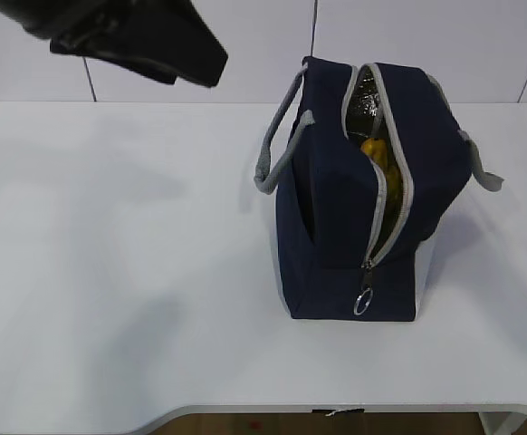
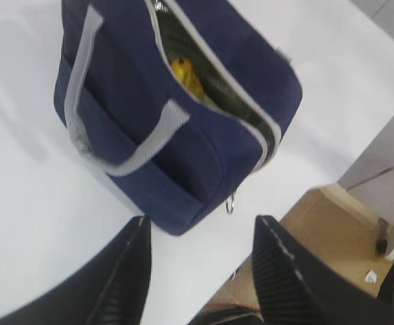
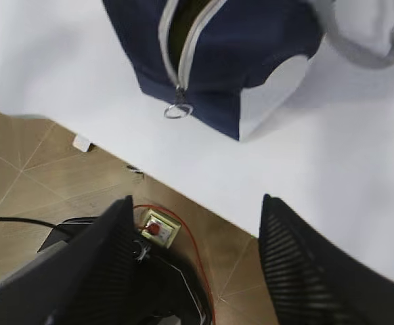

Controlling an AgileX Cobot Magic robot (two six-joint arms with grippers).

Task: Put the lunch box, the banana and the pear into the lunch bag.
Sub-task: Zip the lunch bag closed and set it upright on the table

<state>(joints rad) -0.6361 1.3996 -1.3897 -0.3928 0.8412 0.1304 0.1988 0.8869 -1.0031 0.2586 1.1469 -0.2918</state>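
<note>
The navy lunch bag (image 1: 336,208) stands on the white table, right of centre, with its grey zipper undone and the top gaping. Through the gap a long yellow fruit (image 1: 383,163) shows against the foil lining; it looks like the banana (image 2: 187,78). The pear and the lunch box are hidden or out of view. My left gripper (image 2: 202,223) hovers open and empty, high above the table beside the lunch bag (image 2: 177,115). My right gripper (image 3: 197,203) is open and empty too, over the table's front edge, a little way from the bag's zipper end (image 3: 204,54).
The left arm (image 1: 137,36) hangs dark at the top left of the exterior view. A metal ring pull (image 1: 363,301) dangles at the zipper's low end. Grey handles (image 1: 277,154) stick out on both sides. Beyond the table's front edge (image 3: 183,186) lies a brown floor with cables.
</note>
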